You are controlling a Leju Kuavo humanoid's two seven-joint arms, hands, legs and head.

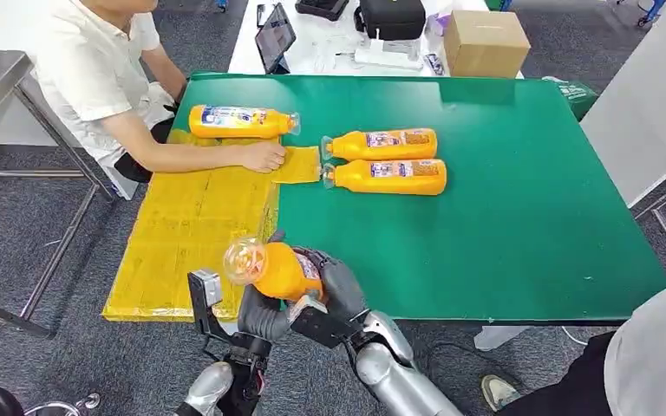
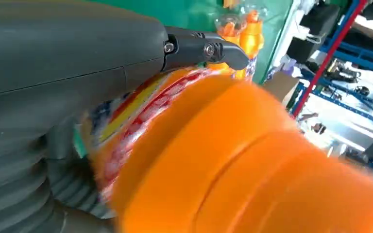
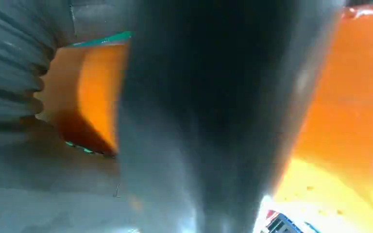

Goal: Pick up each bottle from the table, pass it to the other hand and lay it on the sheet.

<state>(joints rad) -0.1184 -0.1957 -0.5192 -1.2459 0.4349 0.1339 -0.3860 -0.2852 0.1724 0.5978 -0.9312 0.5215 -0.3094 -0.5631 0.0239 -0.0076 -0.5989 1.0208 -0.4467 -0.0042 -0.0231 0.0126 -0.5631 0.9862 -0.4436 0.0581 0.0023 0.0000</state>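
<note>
Orange juice bottle [image 1: 279, 269] mid-handover, gripped by both left hand [image 1: 261, 314] & right hand [image 1: 334, 282]; one bottle [image 1: 239, 121] lies on yellow sheet [image 1: 182, 234], two bottles [image 1: 386, 160] left on green table [image 1: 520, 191]

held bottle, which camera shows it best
Head view: the held bottle appears nearly whole, cap end toward the camera, with both the left hand and right hand on it. Left wrist view gives a blurred close-up of its label and orange body. Right wrist view gives orange patches behind a dark finger.
</note>
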